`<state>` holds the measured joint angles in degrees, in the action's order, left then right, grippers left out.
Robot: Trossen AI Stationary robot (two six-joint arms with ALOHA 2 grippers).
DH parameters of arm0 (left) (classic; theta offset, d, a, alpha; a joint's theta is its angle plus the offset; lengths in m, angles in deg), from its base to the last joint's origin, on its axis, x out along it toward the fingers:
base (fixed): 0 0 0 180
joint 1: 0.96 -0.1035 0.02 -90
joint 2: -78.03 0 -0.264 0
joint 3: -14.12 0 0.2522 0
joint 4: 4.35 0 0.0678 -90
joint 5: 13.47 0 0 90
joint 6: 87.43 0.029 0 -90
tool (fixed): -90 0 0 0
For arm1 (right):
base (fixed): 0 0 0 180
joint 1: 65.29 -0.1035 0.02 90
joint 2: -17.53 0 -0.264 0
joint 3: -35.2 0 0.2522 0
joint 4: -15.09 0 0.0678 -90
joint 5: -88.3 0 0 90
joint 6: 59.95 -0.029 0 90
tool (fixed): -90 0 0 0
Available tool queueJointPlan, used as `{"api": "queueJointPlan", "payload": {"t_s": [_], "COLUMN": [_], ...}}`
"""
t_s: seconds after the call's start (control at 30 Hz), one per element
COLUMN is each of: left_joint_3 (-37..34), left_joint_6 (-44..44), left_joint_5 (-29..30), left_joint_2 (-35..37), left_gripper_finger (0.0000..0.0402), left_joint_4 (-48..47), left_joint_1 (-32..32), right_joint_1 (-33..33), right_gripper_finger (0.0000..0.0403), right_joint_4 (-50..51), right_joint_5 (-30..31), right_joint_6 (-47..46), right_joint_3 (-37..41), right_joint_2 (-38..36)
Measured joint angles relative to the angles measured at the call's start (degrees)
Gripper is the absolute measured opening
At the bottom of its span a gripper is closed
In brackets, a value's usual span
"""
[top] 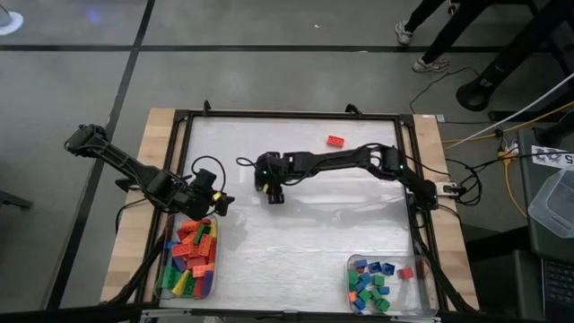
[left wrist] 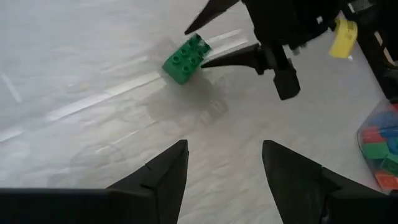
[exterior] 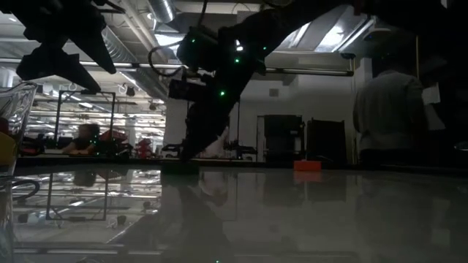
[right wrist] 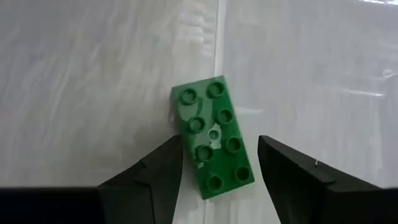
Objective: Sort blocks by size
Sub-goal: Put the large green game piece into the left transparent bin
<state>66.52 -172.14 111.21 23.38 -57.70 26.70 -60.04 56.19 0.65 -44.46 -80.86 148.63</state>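
A green two-by-four brick [right wrist: 212, 143] lies flat on the white table, studs up; it also shows in the left wrist view [left wrist: 183, 59]. My right gripper [right wrist: 219, 142] is open at the table's middle [top: 273, 193], pointing down, one finger on either side of the brick's long sides with a small gap on each. My left gripper [left wrist: 224, 146] is open and empty above the table's left side [top: 215, 202], just beyond the far end of the left tray. A red brick [top: 336, 141] lies alone near the far edge.
A clear tray [top: 161, 287] at the near left holds many long bricks in mixed colours. A clear tray [top: 421, 296] at the near right holds several small square bricks. A black frame [top: 296, 114] runs around the table. A person stands beyond the table [exterior: 387, 117].
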Motion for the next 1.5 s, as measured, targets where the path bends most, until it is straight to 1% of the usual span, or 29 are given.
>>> {"api": "queueJointPlan", "payload": {"t_s": [0.17,0.33,0.43,0.57,0.8,1.03,1.2,1.3,1.5], "left_joint_3": [0.0,0.0,0.0,0.0,0.0,0.0,0.0,0.0,0.0], "left_joint_6": [0.8,1.0,1.1,0.3,-2.4,-2.6,-2.6,-2.9,-3.9], "left_joint_5": [0.0,0.0,0.0,0.0,0.0,-0.4,-5.1,-6.4,-6.6], "left_joint_2": [0.0,0.0,0.0,0.0,0.0,0.0,0.1,0.1,0.2], "left_gripper_finger": [0.0194,0.0194,0.0194,0.0194,0.0194,0.0194,0.0194,0.0194,0.0194], "left_joint_4": [0.0,0.1,0.2,0.2,0.2,0.2,-0.2,-0.3,-0.6], "left_joint_1": [0.0,0.0,0.0,0.0,0.0,0.0,0.0,0.0,0.0], "right_joint_1": [0.8,1.3,1.6,1.6,-0.3,-3.4,-5.1,-5.9,-6.8], "right_gripper_finger": [0.0209,0.0206,0.0186,0.0136,0.0136,0.0136,0.0138,0.0138,0.0138], "right_joint_4": [0.3,-0.7,-0.7,-1.1,-4.5,-4.7,-4.8,-4.4,-3.4], "right_joint_5": [-0.6,-3.5,-6.6,-9.7,-11.6,-11.9,-10.8,-9.6,-9.2], "right_joint_6": [0.0,0.4,1.5,1.5,1.5,1.5,1.5,1.6,2.9], "right_joint_3": [0.0,-0.1,-0.2,-0.2,-0.2,-6.4,-12.2,-15.2,-17.4], "right_joint_2": [1.4,2.5,2.9,2.9,3.2,3.4,3.4,3.4,3.4]}}
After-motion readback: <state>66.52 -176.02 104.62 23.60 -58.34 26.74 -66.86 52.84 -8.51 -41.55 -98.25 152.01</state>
